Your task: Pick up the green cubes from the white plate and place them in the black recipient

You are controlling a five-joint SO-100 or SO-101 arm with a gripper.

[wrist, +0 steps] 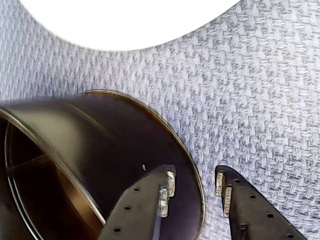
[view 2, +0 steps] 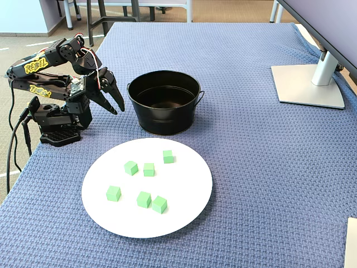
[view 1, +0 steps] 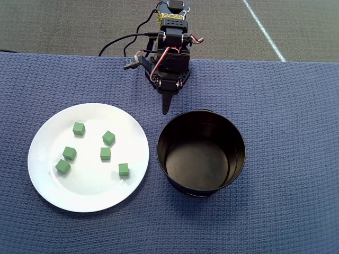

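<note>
Green cubes (view 2: pixel 144 199) on plate (view 2: pixel 184 218), pot (view 2: pixel 163 102) upright

In the overhead view, six cubes (view 1: pixel 105 153) lie on the plate (view 1: pixel 47 185), left of the pot (view 1: pixel 201 153). The end effector (view 1: pixel 166 108) sits behind, between both.

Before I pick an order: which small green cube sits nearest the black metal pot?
The small green cube alone at the white plate's pot-side edge in the overhead view; the other five lie farther from the black metal pot.
</note>
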